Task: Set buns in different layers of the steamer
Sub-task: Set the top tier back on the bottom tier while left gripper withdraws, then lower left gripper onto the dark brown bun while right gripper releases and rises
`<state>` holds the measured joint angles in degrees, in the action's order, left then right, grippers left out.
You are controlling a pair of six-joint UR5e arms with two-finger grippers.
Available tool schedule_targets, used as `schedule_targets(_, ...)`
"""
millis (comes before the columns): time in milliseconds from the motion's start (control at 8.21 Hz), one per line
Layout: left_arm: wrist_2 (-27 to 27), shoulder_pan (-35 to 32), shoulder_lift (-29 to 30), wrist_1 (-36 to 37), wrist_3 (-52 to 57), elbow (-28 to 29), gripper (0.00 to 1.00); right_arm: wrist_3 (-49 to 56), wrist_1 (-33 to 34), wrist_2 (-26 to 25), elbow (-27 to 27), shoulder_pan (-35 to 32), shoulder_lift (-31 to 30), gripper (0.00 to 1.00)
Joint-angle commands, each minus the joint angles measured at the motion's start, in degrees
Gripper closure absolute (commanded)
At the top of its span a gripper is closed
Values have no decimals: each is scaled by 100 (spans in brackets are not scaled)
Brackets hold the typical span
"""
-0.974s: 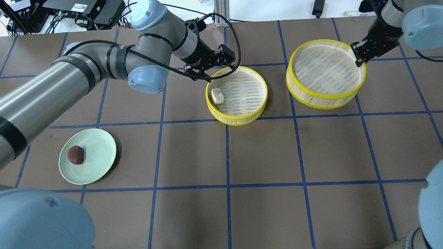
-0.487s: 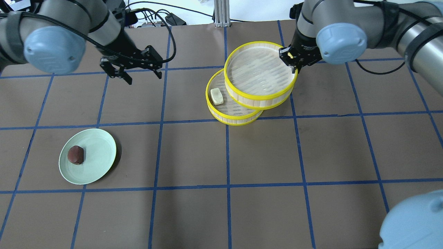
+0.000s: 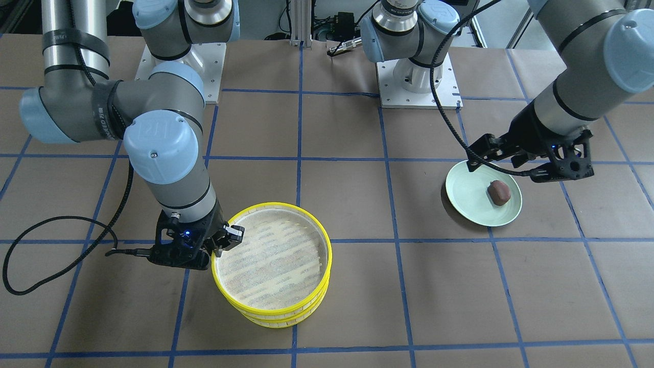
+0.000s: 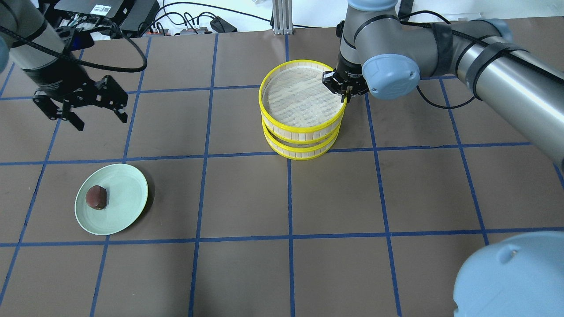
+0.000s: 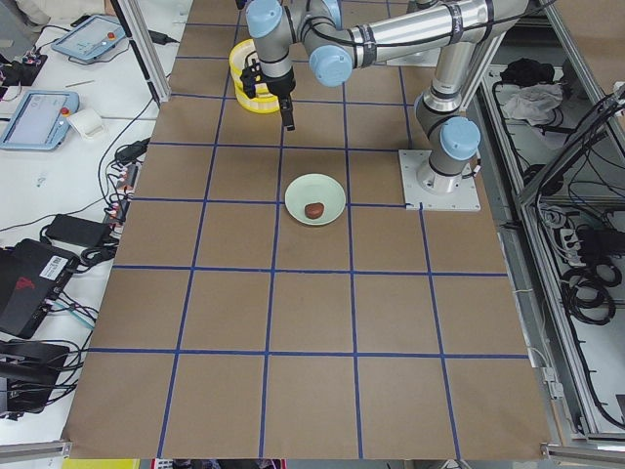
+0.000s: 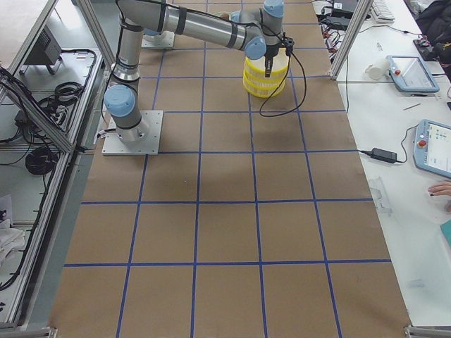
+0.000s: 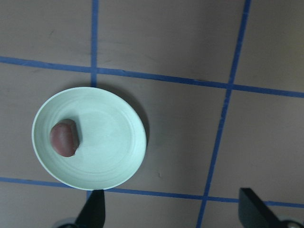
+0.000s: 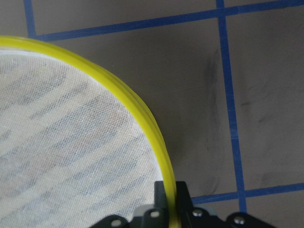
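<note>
Two yellow-rimmed steamer trays are nearly stacked: the upper tray (image 4: pixel 299 94) is held just above the lower tray (image 4: pixel 304 150). Both trays also show in the front view (image 3: pixel 271 260). My right gripper (image 4: pixel 346 94) is shut on the upper tray's rim (image 8: pixel 142 114) at its right side. The cream-white bun is hidden under the upper tray. The dark reddish-brown bun (image 4: pixel 96 197) lies on the mint-green plate (image 4: pixel 123 207). My left gripper (image 4: pixel 102 124) is open and empty, above the table behind the plate. The left wrist view shows the bun (image 7: pixel 64 137) on the plate (image 7: pixel 109 142).
Brown table paper with a blue tape grid (image 4: pixel 288 198). Cables and black boxes (image 4: pixel 105 9) lie past the far edge. The right arm's elbow (image 4: pixel 511 277) fills the near right corner of the overhead view.
The right gripper carried the upper tray left and is lowering it onto the lower tray, covering the white bun. The left gripper, still open, moved left and toward the plate.
</note>
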<state>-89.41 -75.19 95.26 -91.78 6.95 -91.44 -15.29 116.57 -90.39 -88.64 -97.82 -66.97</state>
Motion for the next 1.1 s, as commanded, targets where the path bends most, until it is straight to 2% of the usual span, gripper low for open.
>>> schedule_targets(0, -358, 932, -42, -130, 890, -407, 0, -1, 270, 4, -135, -26, 166, 100)
schedule_targets(122, -384, 1153, 36, -103, 1000, -776, 0, 0, 261, -13, -171, -26, 167, 100)
schedule_targets(365, -419, 1164, 273, 37, 1001, -1226, 0, -9, 226, -23, -197, -26, 167, 100)
schedule_targets(609, -437, 1173, 781, 256, 1010, -1280, 0, -35, 217, -5, -215, -26, 158, 100)
schedule_targets(853, -961, 1173, 1099, 799, 1184, -1298, 0, -62, 217, 4, -224, -26, 158, 100)
schedule_targets(974, -973, 1182, 1248, 985, 1212, -1289, 0, -71, 217, 13, -224, -26, 149, 100)
